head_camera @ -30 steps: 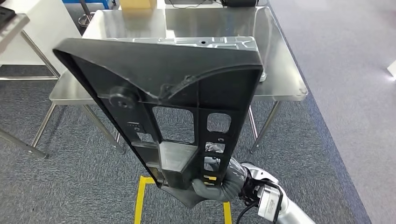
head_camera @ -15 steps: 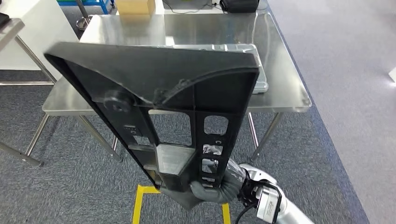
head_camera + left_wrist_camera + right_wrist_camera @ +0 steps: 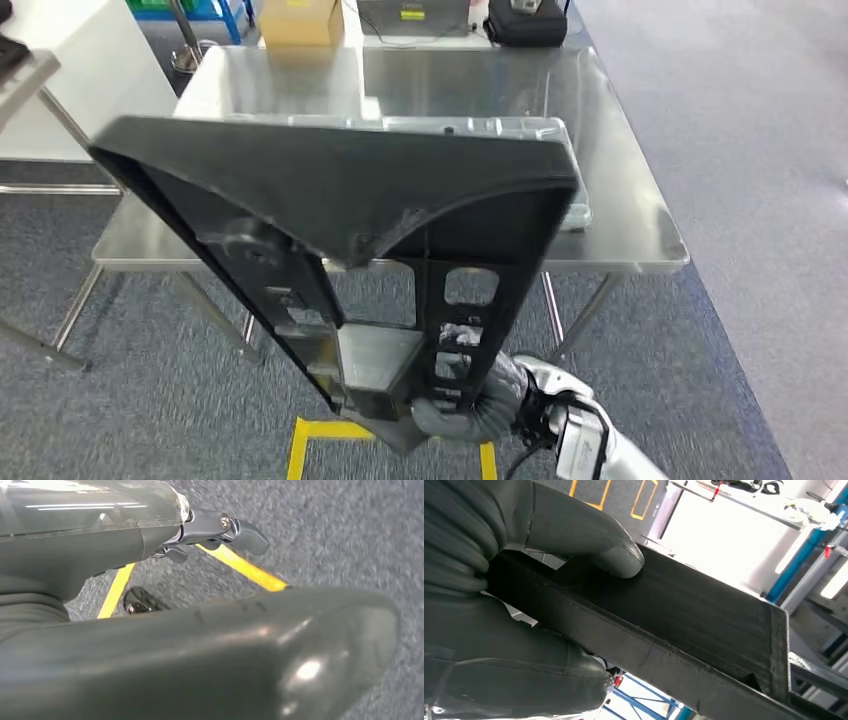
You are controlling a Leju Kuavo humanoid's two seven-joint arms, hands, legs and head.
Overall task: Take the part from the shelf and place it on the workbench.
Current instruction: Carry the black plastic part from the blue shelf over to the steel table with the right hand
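Head view: the right hand (image 3: 455, 405) grips the narrow lower end of a big black ribbed part (image 3: 350, 230), holding it up in the air, tilted, wide end uppermost. The part hangs in front of a steel workbench (image 3: 630, 215) and hides much of its near edge. A grey tray (image 3: 560, 130) lies on the bench just behind the part's top edge. A cardboard box (image 3: 295, 20) and a black bag (image 3: 525, 20) stand at the bench's far side. Yellow tape (image 3: 300, 450) marks the grey carpet below the hand.

Left wrist view: the left hand (image 3: 215, 530) hangs over the carpet (image 3: 340, 535) and a yellow tape line (image 3: 245, 567). Its dark fingers (image 3: 245, 532) are curled in, with nothing between them.

Right wrist view: the thumb (image 3: 589, 540) presses on the flat face of the part (image 3: 684, 615), and the fingers (image 3: 519, 680) wrap under its edge, a firm hold.
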